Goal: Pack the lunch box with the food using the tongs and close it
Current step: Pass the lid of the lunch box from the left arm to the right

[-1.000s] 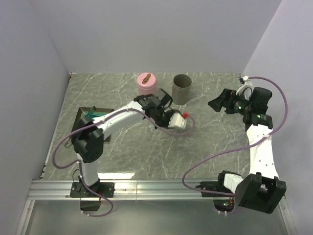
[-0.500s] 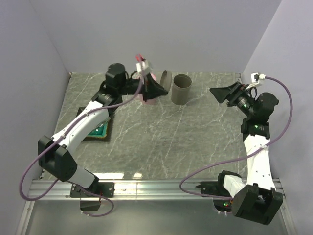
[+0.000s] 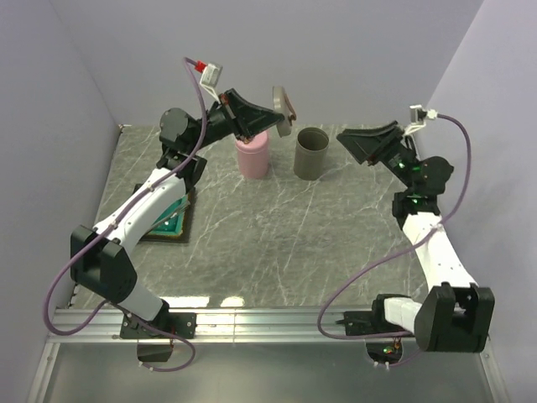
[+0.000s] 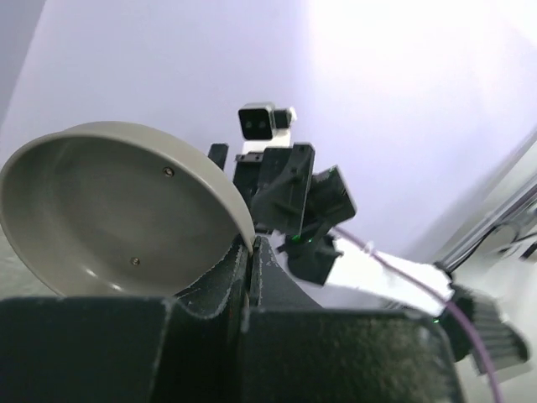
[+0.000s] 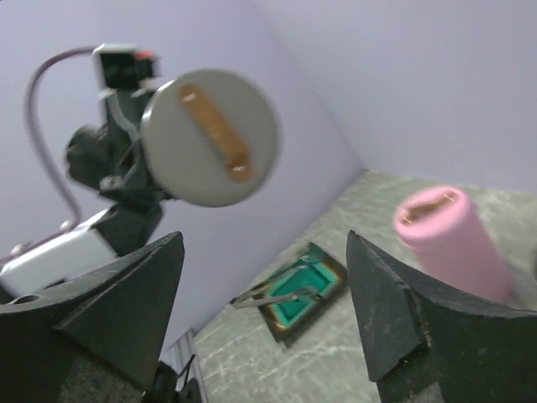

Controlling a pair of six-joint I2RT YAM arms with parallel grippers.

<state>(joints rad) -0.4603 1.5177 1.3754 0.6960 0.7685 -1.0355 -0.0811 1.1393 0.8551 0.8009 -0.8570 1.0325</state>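
My left gripper (image 3: 273, 120) is raised high above the back of the table and shut on the rim of a round grey lid (image 3: 285, 106) with a brown strap handle. The left wrist view shows the lid's hollow underside (image 4: 117, 210) pinched at the jaws of that gripper (image 4: 250, 245). Below stand a pink cylinder (image 3: 252, 155) and an open grey cylinder (image 3: 311, 153). My right gripper (image 3: 354, 140) hovers open to the right, facing the lid (image 5: 210, 138). The tongs (image 5: 281, 294) lie across the teal tray (image 5: 323, 269). No food can be made out.
The teal tray (image 3: 170, 223) sits at the left of the table, half covered by my left arm. Purple walls close in the back and both sides. A metal rail (image 3: 268, 323) runs along the near edge.
My left arm swung from the table's middle up and back, lifting the grey lid above the pink cylinder. My right gripper moved left toward the lid and its jaws narrowed a little.
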